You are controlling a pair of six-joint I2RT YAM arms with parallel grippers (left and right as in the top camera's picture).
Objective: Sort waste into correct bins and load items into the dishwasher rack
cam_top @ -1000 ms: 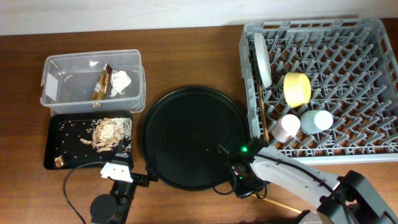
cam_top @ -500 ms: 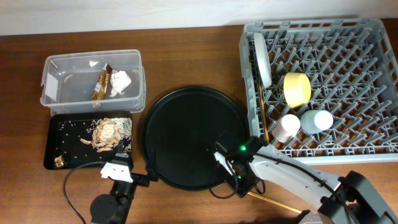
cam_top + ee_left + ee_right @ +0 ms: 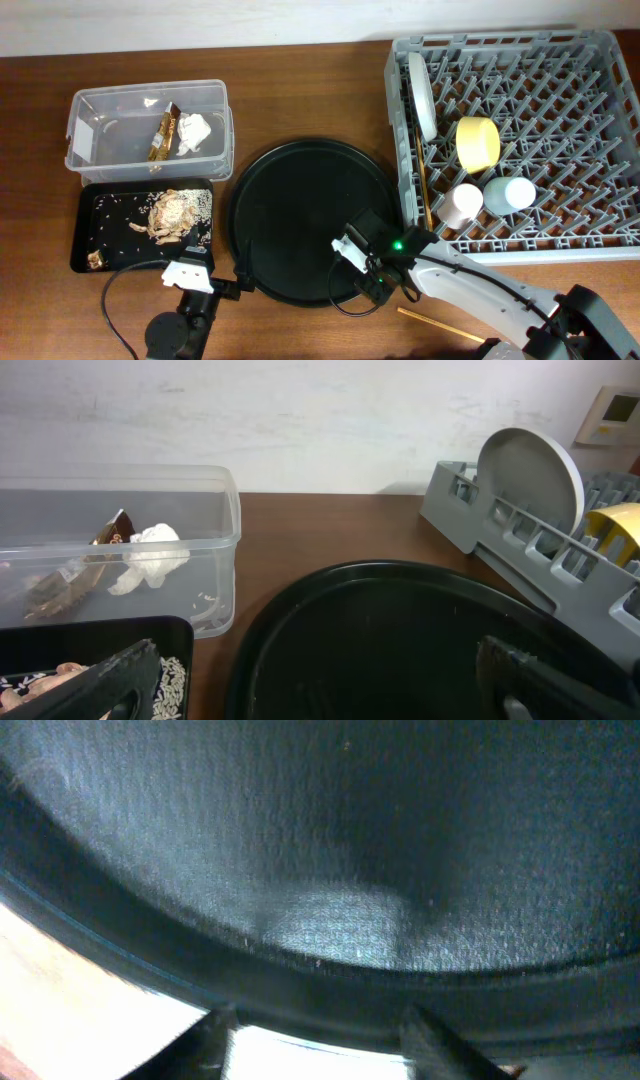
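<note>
Wooden table (image 3: 300, 90), white wall (image 3: 300, 410): left claw (image 3: 320, 685) and right claw (image 3: 358, 268) both spread wide, empty, the right above the round black tray (image 3: 290, 200).

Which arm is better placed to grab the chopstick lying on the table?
Right. The loose chopstick lies close beside the right gripper, while the left gripper sits on the far side of the round black tray.

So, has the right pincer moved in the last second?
Yes. The right pincer has shifted left, from the lower-right rim of the round black tray further in over it.
</note>
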